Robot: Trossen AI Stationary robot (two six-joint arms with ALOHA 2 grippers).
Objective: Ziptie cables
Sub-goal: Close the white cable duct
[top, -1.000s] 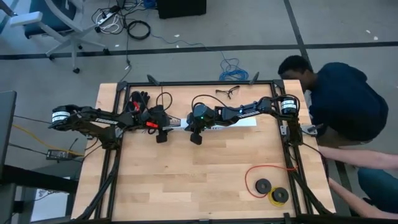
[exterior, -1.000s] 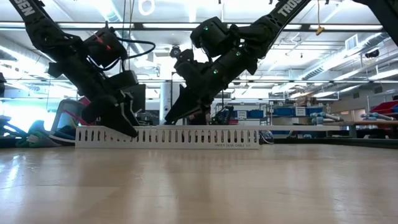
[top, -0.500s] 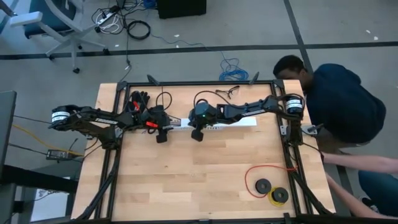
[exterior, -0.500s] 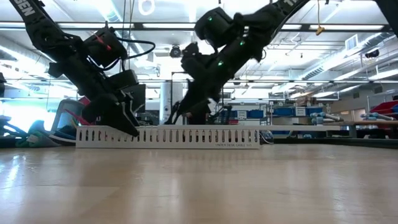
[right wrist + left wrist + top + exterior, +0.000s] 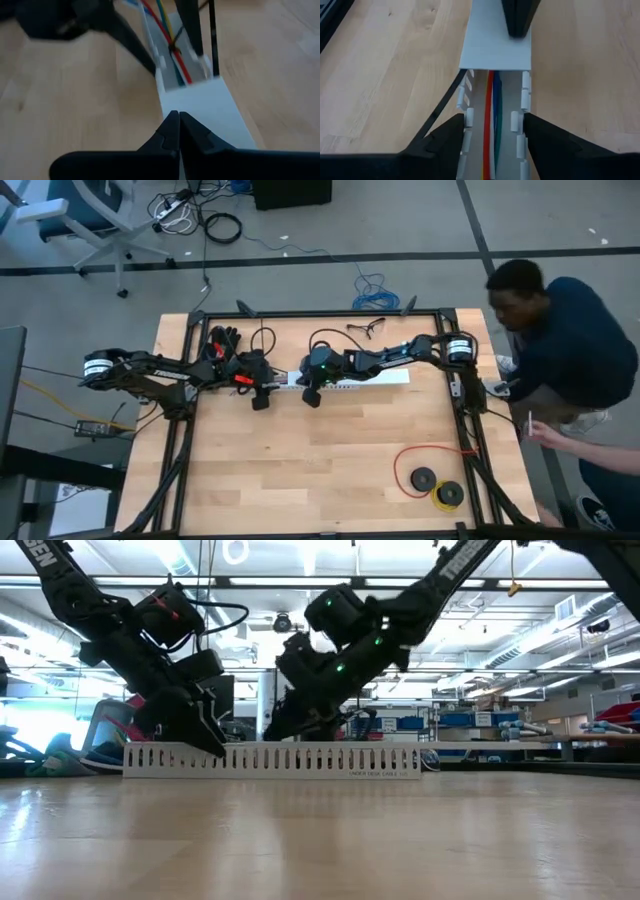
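A wooden table (image 5: pixel 320 460) seen from above, with 2 dark robot arms meeting over a long white slotted channel (image 5: pixel 270 758) that lies left to right near the table's far edge.

At the left, the left gripper (image 5: pixel 493 131) straddles the open end of the channel, its 2 fingers (image 5: pixel 445 137) spread apart with 1 on each outer wall. A thin black strip (image 5: pixel 440 112), possibly a ziptie, slants away from the channel's wall beside the left finger.

The cables (image 5: pixel 491 115), red, blue, green and yellow, run lengthwise inside the channel between those fingers and pass under a white cover (image 5: pixel 496 47) that caps the rest of it.

Just right of that, the right gripper (image 5: pixel 178 125) sits over the cover, its fingers pressed together with nothing between them. From its wrist view, the cables show a dark knot or crossing a little way beyond the cover's edge; whether that is a ziptie cannot be told.

Far right and nearer, a red wire loop (image 5: pixel 432 460) with black spools (image 5: pixel 424 479) lies untouched. A person (image 5: pixel 560 340) crouches beyond the table's right edge.

Judging progress: the cables are laid in the channel and partly covered, but no clearly tightened tie is visible, so the binding itself seems still to be done.
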